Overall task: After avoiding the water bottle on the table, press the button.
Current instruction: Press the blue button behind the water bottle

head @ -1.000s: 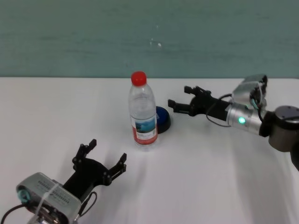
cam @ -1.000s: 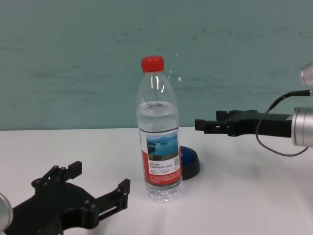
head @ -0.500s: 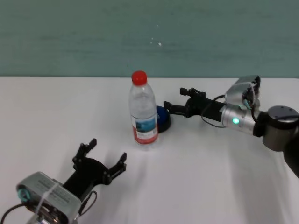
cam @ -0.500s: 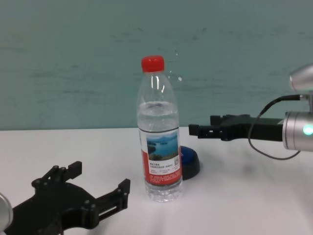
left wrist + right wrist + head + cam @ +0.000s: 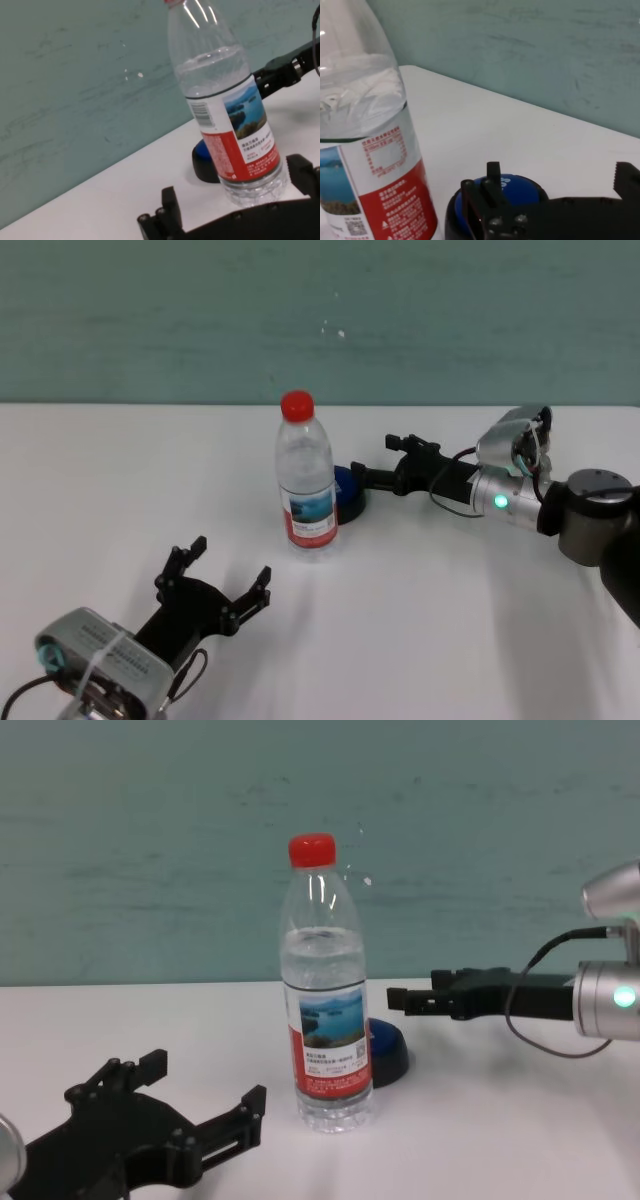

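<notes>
Two arms in shot, one working. Left gripper (image 5: 217,575) sits low at the near-left of the tabletop (image 5: 450,620), fingers (image 5: 250,1105) spread wide open, holding nothing, well apart from everything else; parked.

Centre: water bottle (image 5: 306,480) stands upright on the tabletop, clear plastic w/ red cap, red-and-white label w/ a blue lake pic, part full. Nothing touches it. Left wrist view shows the same bottle (image 5: 227,105) upright just beyond the left gripper's finger frame.

Just behind and to the right of the bottle, nearly touching its base: button (image 5: 349,494), blue dome on a black base, partly hidden by the bottle in the chest view (image 5: 387,1052).

Right: right gripper (image 5: 372,476) reaches in from the right side, arm roughly level above the tabletop, green light lit on the wrist. Its tips are at the right edge of the button, slightly above it in the chest view (image 5: 398,999). Right wrist view puts the finger (image 5: 492,190) over the blue dome (image 5: 520,187), bottle (image 5: 365,150) close beside. Contact w/ the dome: can't tell. Fingers are wide open, gripping nothing.
</notes>
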